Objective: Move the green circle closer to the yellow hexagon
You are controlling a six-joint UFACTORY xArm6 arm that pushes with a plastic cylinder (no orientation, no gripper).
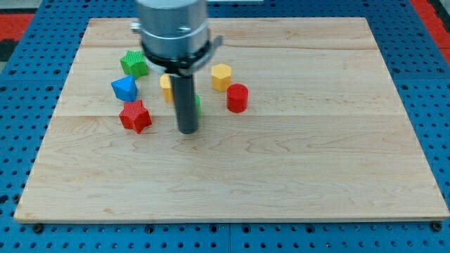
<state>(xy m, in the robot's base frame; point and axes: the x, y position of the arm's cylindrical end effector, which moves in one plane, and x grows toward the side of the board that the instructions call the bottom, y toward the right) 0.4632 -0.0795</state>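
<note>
1. My tip (187, 131), a bare rod with no jaws, grasps nothing.
2. Green circle (197, 105) lies mostly hidden behind the rod, touching or just beside it; yellow hexagon (221, 76) sits near, at its 1 o'clock.
3. Judged light, rigid, free-sliding: push its 7 o'clock flank.

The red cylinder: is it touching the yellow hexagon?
No. The red cylinder sits just below-right of the yellow hexagon, with a strip of bare board between them.

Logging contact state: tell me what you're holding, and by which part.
Nothing is held. My tip only pushes; it stands right beside the small green block, mostly hidden behind the rod.
</note>
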